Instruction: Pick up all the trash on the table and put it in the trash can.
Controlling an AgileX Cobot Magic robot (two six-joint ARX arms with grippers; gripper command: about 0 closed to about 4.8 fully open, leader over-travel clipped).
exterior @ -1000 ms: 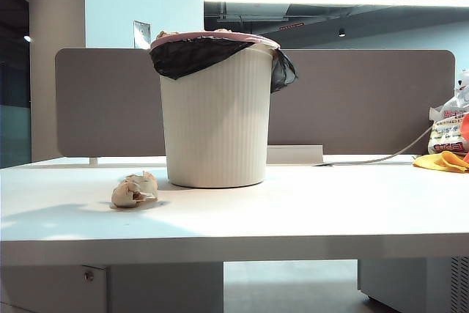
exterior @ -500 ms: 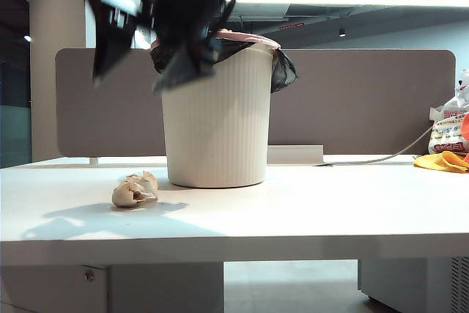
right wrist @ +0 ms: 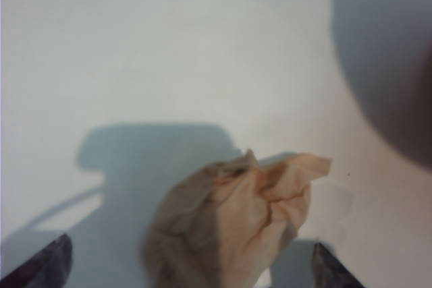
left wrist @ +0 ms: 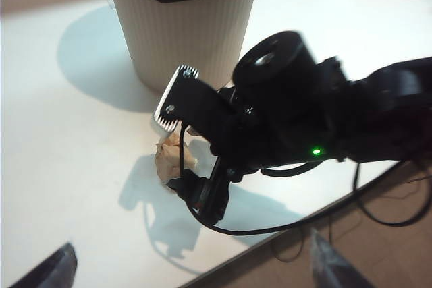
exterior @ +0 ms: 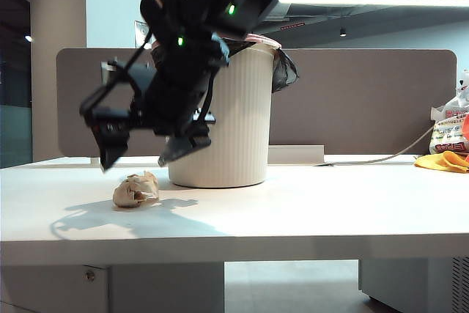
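White worktop (exterior: 308,210) carries the bin (exterior: 220,108) toward its back edge and one paper wad (exterior: 135,189) nearer the front. Right tool (exterior: 143,155) hovers released above the wad; left tool (left wrist: 192,268), released, hangs well above.

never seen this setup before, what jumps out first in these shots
A black arm dominates the exterior view, its open right end effector hanging just above a crumpled wad of tan paper on the white table. Right behind stands the tall ribbed trash can with a pink rim and black liner. The left end effector, also open, shows only its fingertips in its wrist view.
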